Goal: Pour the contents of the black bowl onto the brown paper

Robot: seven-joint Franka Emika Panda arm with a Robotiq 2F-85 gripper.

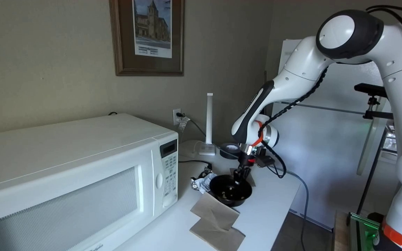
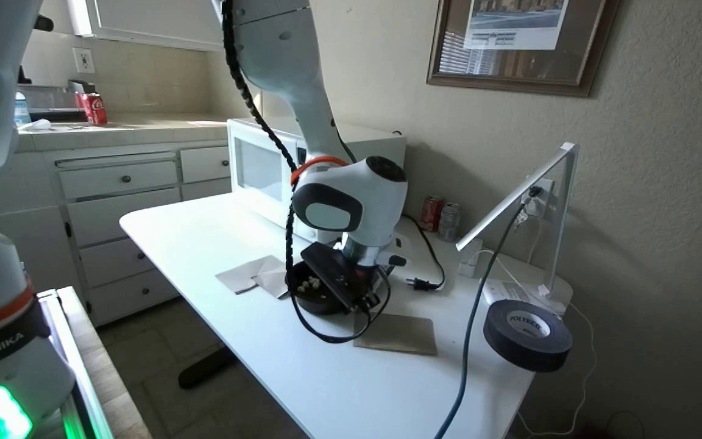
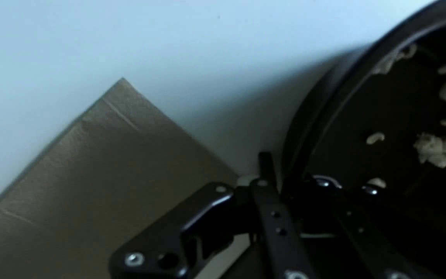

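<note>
The black bowl (image 1: 229, 196) is on or just above the white table; which, I cannot tell. Pale popcorn-like pieces (image 3: 438, 149) lie inside it. In the wrist view the bowl (image 3: 325, 100) fills the right side. My gripper (image 1: 240, 177) straddles its rim, one finger outside and one inside, and looks shut on it. In the wrist view the gripper (image 3: 290, 184) is very dark and the inner fingertip is hidden. Creased brown paper (image 1: 218, 223) lies beside the bowl in an exterior view. Another brown sheet (image 2: 400, 334) lies on the gripper side, also in the wrist view (image 3: 103, 186).
A white microwave (image 1: 82, 181) stands near the bowl. Crumpled foil (image 1: 201, 182) lies beside the bowl. A black tape roll (image 2: 528, 335), a white lamp-like stand (image 2: 518, 195), a black plug (image 2: 422, 284) and a cable (image 2: 470, 329) are at the wall end. Two cans (image 2: 439, 216) stand behind.
</note>
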